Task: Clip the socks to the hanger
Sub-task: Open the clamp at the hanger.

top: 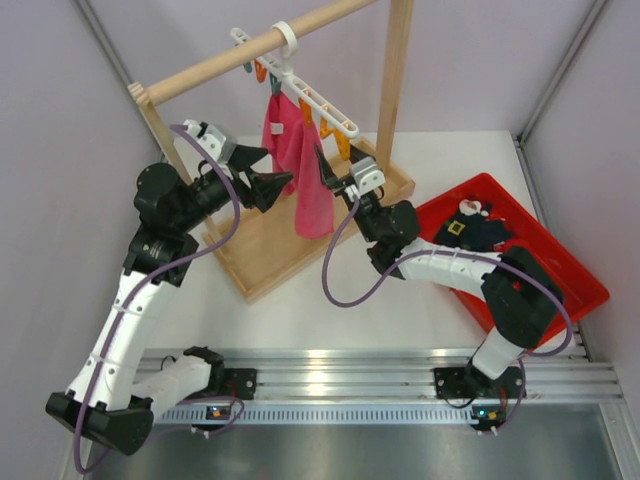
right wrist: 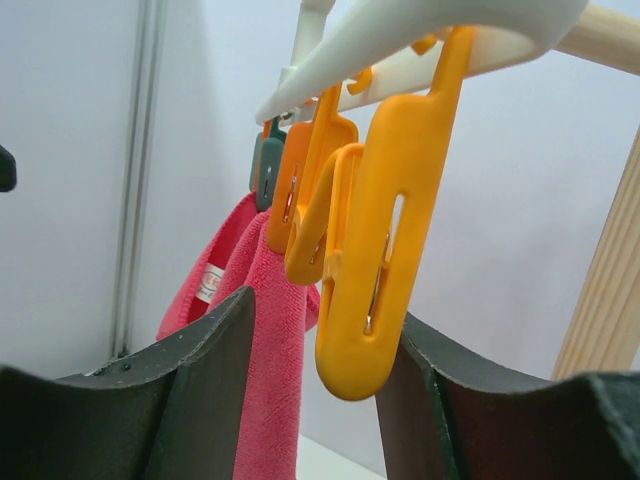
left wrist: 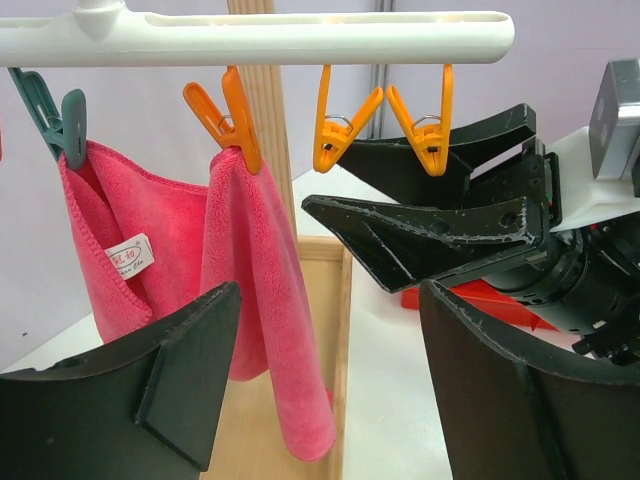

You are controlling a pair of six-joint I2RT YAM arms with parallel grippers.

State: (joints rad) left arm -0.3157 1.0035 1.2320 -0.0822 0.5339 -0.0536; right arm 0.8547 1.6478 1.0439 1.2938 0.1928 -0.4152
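Socks: The dark socks [top: 470, 228] lie in the red tray [top: 585, 285], at about 4 o'clock from the wooden frame. No hand is on them, so they are not clipped up yet.
Hanger: The white hanger [top: 318, 102] hangs by its ring from the wooden rail [top: 210, 68], near 12 o'clock in the top view. Up there its clips can dangle free.
Pink cloth: The pink cloth [top: 305, 175] hangs from two clips. In the left wrist view, the orange clips at 3 o'clock from it have nothing in them.
Right hand: The right gripper [right wrist: 325, 310] is up at the hanger with its fingers apart. An orange clip [right wrist: 375, 250] hangs between them. I cannot tell if they touch it.
Left hand: The left gripper [left wrist: 330, 300] is wide open and holds nothing. It points at the clips from the cloth's 9 o'clock side, maybe to help.
Next: I think a hand must go to the tray for a sock.
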